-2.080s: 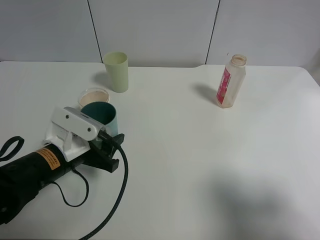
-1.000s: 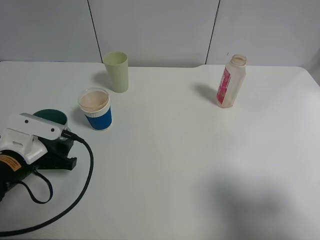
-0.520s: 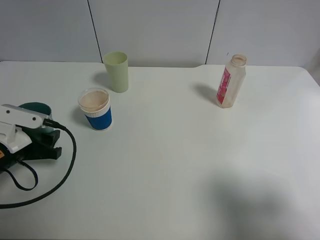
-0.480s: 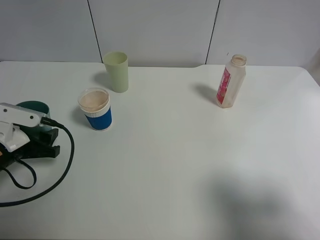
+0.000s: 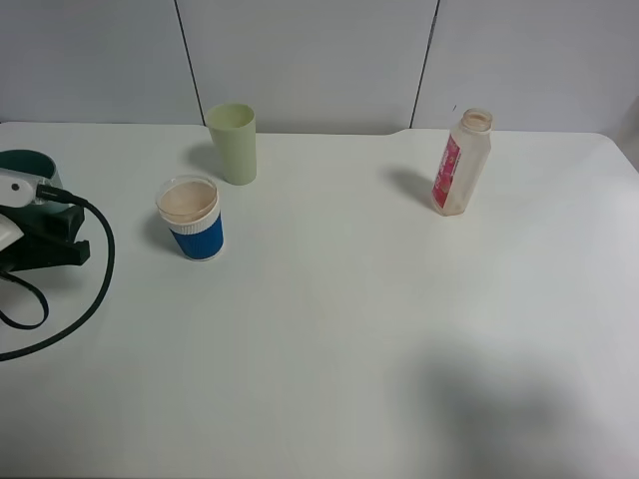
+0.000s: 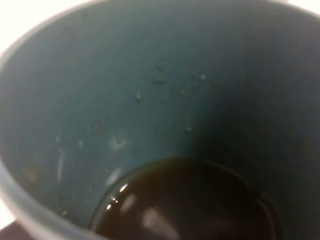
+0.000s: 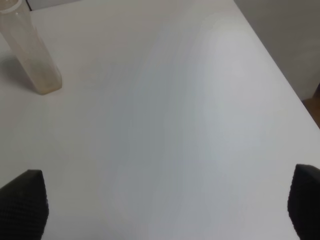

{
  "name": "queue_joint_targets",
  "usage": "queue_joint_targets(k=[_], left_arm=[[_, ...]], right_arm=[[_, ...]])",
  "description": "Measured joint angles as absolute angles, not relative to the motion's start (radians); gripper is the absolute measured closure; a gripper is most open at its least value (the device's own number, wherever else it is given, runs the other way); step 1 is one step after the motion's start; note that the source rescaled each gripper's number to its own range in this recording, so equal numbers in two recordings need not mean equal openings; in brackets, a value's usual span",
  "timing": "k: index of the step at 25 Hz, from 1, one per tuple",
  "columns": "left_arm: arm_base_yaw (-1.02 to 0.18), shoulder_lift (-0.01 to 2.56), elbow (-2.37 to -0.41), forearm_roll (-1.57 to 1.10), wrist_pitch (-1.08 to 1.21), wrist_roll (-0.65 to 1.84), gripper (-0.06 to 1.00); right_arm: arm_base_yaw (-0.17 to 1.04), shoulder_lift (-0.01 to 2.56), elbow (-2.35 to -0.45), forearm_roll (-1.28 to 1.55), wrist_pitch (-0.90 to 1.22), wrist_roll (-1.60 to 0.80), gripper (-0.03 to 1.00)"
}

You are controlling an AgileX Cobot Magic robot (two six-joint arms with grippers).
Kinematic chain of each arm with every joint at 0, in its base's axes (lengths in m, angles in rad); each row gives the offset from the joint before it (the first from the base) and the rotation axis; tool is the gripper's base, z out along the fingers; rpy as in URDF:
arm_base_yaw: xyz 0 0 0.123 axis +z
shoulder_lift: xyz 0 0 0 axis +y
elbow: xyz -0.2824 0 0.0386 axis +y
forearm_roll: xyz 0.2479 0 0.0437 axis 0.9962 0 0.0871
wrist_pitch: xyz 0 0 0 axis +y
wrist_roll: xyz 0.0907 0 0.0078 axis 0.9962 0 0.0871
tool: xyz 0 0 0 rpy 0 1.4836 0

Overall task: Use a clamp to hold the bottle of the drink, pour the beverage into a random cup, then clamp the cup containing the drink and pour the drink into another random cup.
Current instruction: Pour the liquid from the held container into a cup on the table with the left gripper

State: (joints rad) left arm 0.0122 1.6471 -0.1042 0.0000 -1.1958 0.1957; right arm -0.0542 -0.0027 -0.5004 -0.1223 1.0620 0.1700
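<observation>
Left gripper [image 5: 33, 192] is closed on the teal cup [image 5: 22, 160] at the far left table [image 5: 349, 329] edge. In the overhead view the fingers show below the plate, only partly crossed by the cable. The left wrist view looks straight into the cup [image 6: 125, 100], so we read that as a firm grip. We can't tell whether the cup is lifted or resting on the table.

The drink [image 6: 185, 205] is a shallow dark pool at the bottom, with droplets on the inner wall. The rim looks roughly level from above, which makes sense: keep it upright until it's over a target.

The bottle [image 5: 460, 163] stands upright at the far right, well apart from the cups. It looks near empty from the right wrist [image 7: 30, 50], so we judge the first pour done and the bottle parked clear.

Right gripper [image 7: 162, 202] has its jaws wide with nothing between them, near the right table edge. It looks idle.

- **Blue cup** [image 5: 191, 218]: nearest target, but its mouth looks pale tan. We can't tell whether that's contents or a cover.
- **Green cup** [image 5: 232, 142]: just behind it, open and taller.
- **Risk:** the two targets sit close together, so a slow tilt is needed to avoid splashing the neighbour.
</observation>
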Motion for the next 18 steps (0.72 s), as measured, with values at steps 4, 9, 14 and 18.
queue_joint_targets(k=[4,9,14,18], left_arm=[[0.066,1.647,-0.129,0.087,-1.196,0.196,0.93],[0.148,1.648,-0.169,0.211,-1.196,0.199,0.93],[0.205,1.649,-0.229,0.334,-1.195,0.197,0.93],[0.213,1.649,-0.284,0.414,-1.182,0.196,0.93]], right_arm=[[-0.054,-0.003,-0.5,-0.122,1.062,0.17,0.0],[-0.054,-0.003,-0.5,-0.122,1.062,0.17,0.0],[-0.054,-0.003,-0.5,-0.122,1.062,0.17,0.0],[-0.054,-0.003,-0.5,-0.122,1.062,0.17,0.0]])
